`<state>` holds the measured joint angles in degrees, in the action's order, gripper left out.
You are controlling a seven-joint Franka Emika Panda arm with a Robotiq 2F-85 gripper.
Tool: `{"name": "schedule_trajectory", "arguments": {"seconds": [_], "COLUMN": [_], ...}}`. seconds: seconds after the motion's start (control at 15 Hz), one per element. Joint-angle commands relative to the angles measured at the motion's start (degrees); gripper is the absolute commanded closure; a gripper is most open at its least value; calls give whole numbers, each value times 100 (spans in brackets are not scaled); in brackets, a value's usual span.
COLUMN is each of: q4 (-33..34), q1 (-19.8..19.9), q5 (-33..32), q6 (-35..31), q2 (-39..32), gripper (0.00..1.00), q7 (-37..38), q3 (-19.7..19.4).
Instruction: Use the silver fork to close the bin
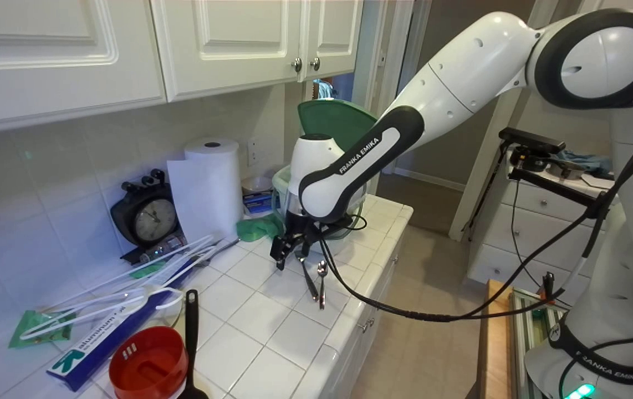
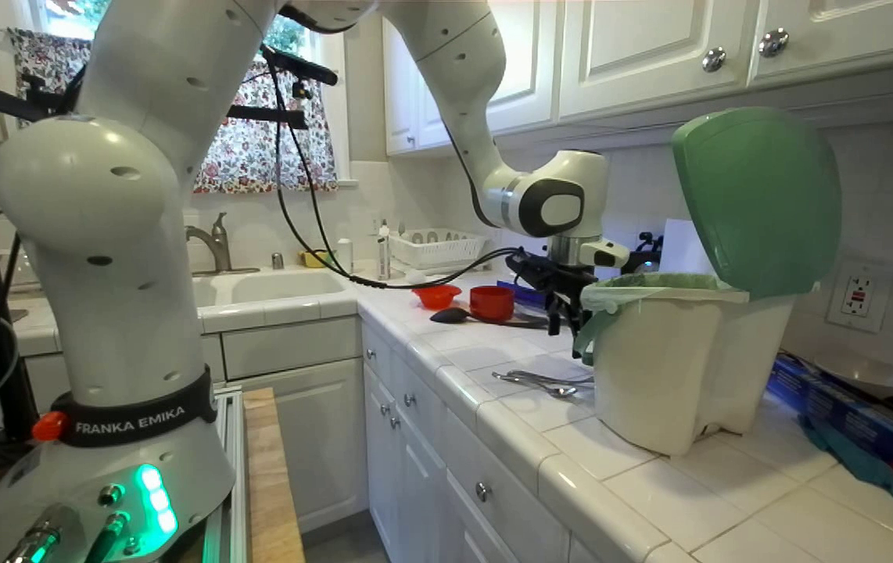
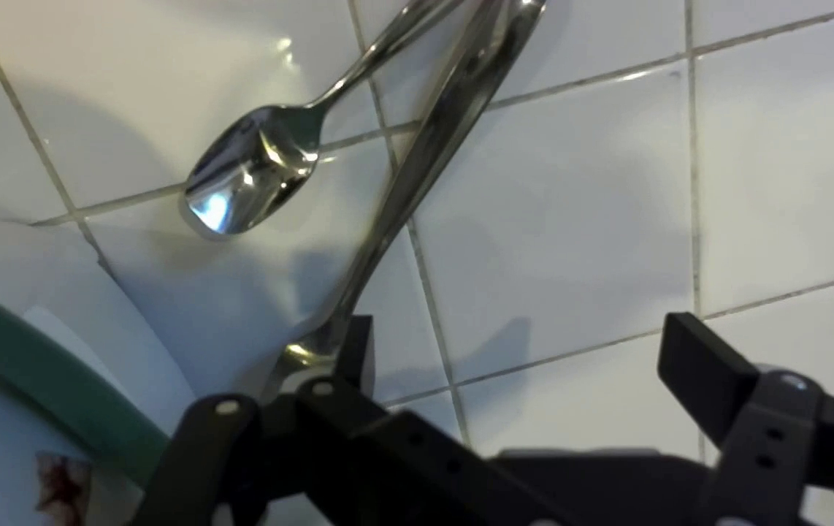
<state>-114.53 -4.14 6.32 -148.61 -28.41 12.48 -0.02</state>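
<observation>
"How far along are you? The bin has its lid raised, so closing is left."

"So is picking up: your gripper is spread, holding nothing. What's probably your silver fork lies on the counter beside a spoon, near the bin, its head mostly hidden in the wrist view."

Near the front edge of the counter, the silver fork loses much of its head behind one finger of the gripper (the tines cannot be made out). The wrist view's top edge crops its handle and the metal spoon. By the counter's far corner, in an exterior view, the Franka arm hides much of the bin; that view's lower edge crops the black cooking spoon.
</observation>
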Motion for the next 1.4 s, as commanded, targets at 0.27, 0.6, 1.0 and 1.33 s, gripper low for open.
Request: {"name": "schedule_trajectory", "arguments": {"seconds": [0.27,0.6,1.0,1.33], "q4": [253,334,420,381], "q1": [-338,-632,-796,-1047], "q5": [-257,-636,-726,-839], "q6": [-60,-64,-42,68], "q2": [-366,-491,-573,-527], "gripper": [0,0,0,0], "q7": [757,1128,1398,1932], "q3": [-349,-657,-781,-1018]}}
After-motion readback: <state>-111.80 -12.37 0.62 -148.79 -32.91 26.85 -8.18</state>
